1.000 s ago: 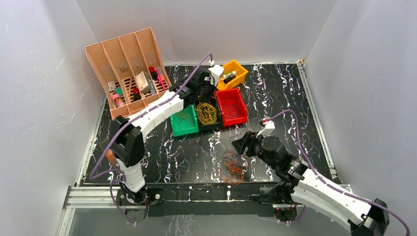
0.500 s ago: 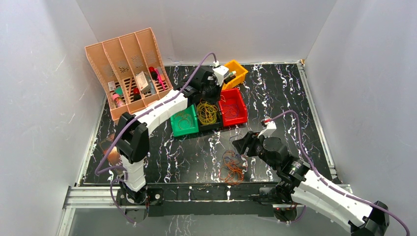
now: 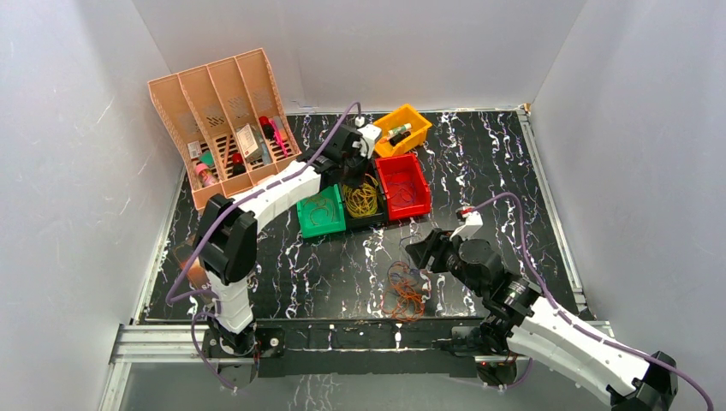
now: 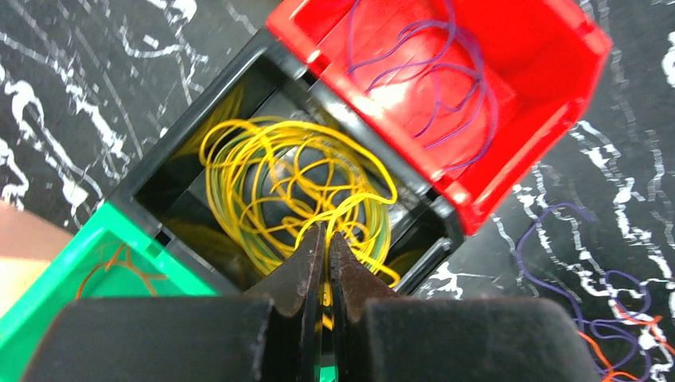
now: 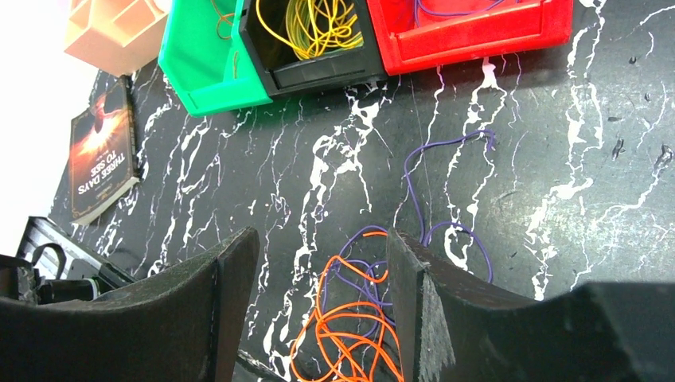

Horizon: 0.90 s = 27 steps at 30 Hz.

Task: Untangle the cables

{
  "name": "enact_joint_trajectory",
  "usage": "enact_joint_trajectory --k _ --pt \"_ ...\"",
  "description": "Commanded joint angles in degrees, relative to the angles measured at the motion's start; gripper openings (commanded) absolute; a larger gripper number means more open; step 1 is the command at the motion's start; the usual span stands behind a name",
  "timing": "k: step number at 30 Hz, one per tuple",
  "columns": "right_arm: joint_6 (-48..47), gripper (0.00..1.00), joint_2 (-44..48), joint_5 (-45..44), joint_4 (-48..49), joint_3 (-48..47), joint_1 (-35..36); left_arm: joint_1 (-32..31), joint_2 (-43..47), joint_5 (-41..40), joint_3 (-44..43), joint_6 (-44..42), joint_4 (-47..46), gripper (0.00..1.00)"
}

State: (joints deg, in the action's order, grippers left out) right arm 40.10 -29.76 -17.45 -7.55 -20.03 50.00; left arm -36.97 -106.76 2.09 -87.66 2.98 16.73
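- The left claw (image 4: 322,239) reaches far out over the black bin (image 4: 159,179), the middle one of three bins in a row.
- Its two fingers are pressed together, and a strand of the yellow cables (image 4: 294,171) looks pinched between them.
- The rest of the yellow cables lie in loops inside the black bin.
- The red bin (image 4: 557,72) on the right holds purple cables (image 4: 430,72).
- The green bin (image 4: 87,263) on the left holds an orange cable (image 4: 118,256).
- The right claw (image 5: 318,294) is spread wide and holds nothing.
- It hangs over the tangled pile (image 5: 358,318) of orange and purple cables.
- This pile lies on the black table (image 5: 573,143), on the near side of the bins.
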Motion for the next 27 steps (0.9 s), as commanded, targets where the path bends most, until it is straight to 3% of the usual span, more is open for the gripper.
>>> enact_joint_trajectory --k 1,27 --pt "-0.2 0.68 -1.4 -0.2 3.0 -0.4 0.3 1.1 4.5 -3.6 3.2 0.1 0.6 0.00" --pt "0.0 0.69 0.4 -0.5 1.5 -0.4 0.2 1.4 -6.8 1.7 -0.7 0.0 2.6 0.01"
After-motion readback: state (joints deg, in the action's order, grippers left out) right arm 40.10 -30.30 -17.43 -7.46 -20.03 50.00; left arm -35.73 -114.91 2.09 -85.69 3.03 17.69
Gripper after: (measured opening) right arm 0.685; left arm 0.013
